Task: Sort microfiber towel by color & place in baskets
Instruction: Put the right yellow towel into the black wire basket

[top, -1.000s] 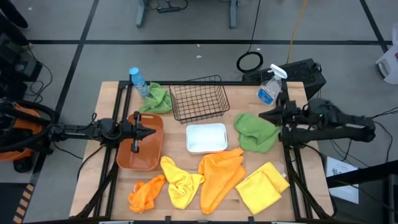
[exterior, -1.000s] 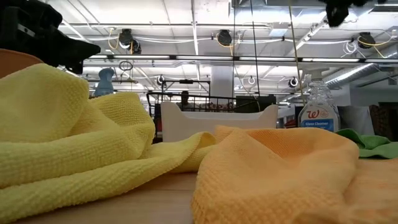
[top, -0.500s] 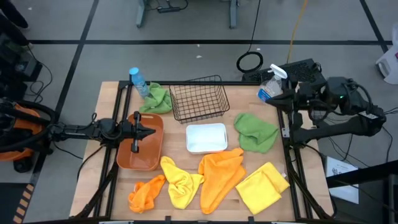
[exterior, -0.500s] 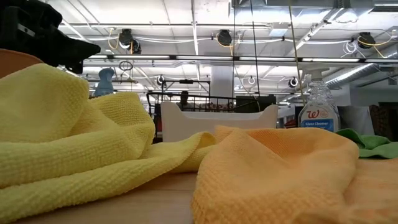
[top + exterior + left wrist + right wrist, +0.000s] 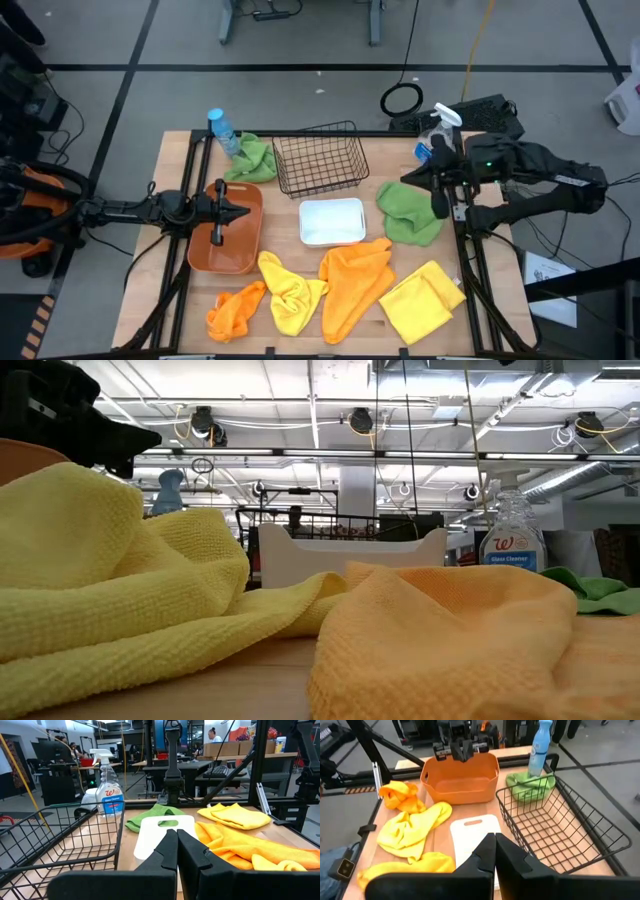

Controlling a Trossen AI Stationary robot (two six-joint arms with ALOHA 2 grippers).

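Several microfiber towels lie flat on the table: a green one (image 5: 412, 212) at the right, a green one (image 5: 252, 158) at the far left, an orange one (image 5: 355, 280), a small orange one (image 5: 235, 310), a yellow one (image 5: 290, 295) and a folded yellow one (image 5: 420, 300). The black wire basket (image 5: 320, 158), the white bin (image 5: 332, 221) and the orange tub (image 5: 225, 240) hold nothing that I can see. My left gripper (image 5: 246, 211) hangs shut (image 5: 177, 831) over the tub. My right gripper (image 5: 404, 181) is shut (image 5: 495, 836) and raised above the far edge of the right green towel.
A blue bottle (image 5: 222, 130) stands at the far left corner beside the green towel. A clear spray bottle (image 5: 435, 140) stands at the far right, close by my right arm. In the low view the yellow towel (image 5: 110, 580) and the orange towel (image 5: 450, 640) fill the near edge.
My right arm drew back toward the far right corner by the spray bottle, then swung out again toward the table's left. Its gripper now stands over the far edge of the right green towel. No towel or container has moved.
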